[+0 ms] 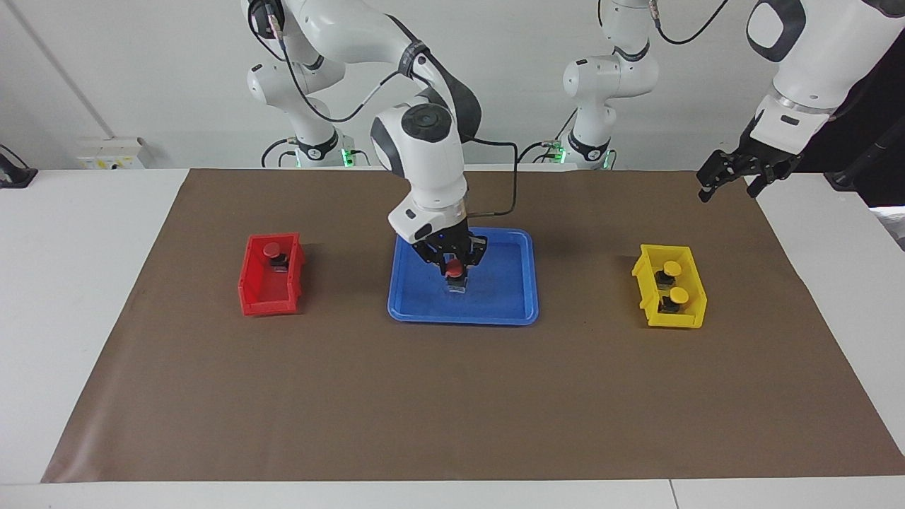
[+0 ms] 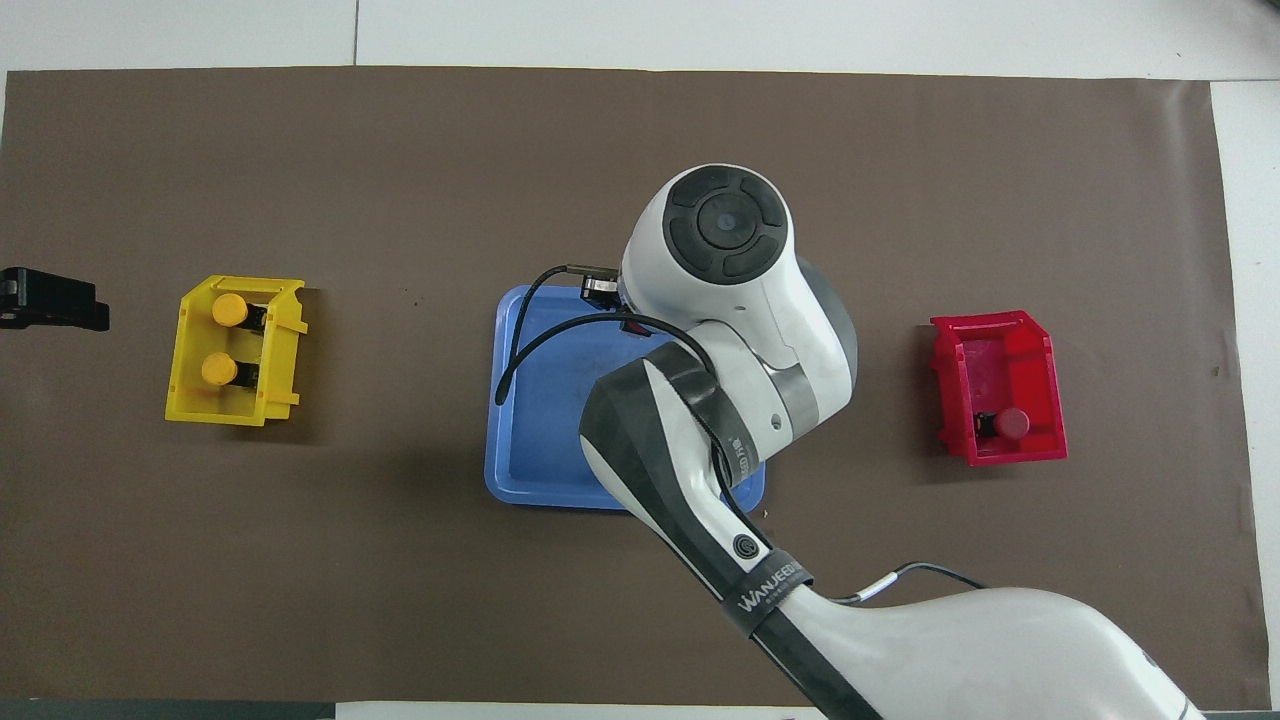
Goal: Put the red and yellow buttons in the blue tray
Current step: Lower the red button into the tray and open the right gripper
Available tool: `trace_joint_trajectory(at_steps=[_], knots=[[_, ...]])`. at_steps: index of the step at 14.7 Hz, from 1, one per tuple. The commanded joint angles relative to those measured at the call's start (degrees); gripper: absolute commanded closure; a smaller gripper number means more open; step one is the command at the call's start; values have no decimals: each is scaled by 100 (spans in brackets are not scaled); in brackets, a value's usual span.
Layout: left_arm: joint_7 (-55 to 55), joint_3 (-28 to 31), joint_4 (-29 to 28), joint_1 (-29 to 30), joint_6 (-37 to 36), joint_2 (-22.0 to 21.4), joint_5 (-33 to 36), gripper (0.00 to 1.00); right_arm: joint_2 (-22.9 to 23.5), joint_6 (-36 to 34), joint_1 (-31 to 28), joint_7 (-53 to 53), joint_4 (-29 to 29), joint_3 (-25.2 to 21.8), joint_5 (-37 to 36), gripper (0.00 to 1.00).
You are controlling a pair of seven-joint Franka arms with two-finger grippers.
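Note:
My right gripper (image 1: 455, 271) is shut on a red button (image 1: 455, 267), held upright well above the blue tray (image 1: 505, 300), clear of its floor. In the overhead view the right arm's wrist hides that gripper and button and covers much of the blue tray (image 2: 540, 400). A second red button (image 1: 272, 249) (image 2: 1010, 424) sits in the red bin (image 1: 269, 305). Two yellow buttons (image 1: 672, 268) (image 1: 679, 295) sit in the yellow bin (image 1: 675, 319). My left gripper (image 1: 728, 180) waits open and raised near the mat's edge at the left arm's end.
A brown mat (image 1: 452, 396) covers the table. The red bin (image 2: 1000, 455) stands toward the right arm's end and the yellow bin (image 2: 185, 400) toward the left arm's end, with the tray between them. A black cable loops off the right wrist over the tray.

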Motion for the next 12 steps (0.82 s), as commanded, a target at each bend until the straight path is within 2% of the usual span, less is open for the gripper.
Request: trace_joint_trajectory(at_steps=[1,6,12], knots=[[48,-25,44,60,-127,-31,-87,0,134,66,95,97,-34,-22,-168,86],[40,-25,44,60,-119,-31,-87,0,152,110,166,114,-323,-22,-256,84],[48,-25,44,60,-119,-31,-87,0,144,479,236,141,-683,-22,-300,81]])
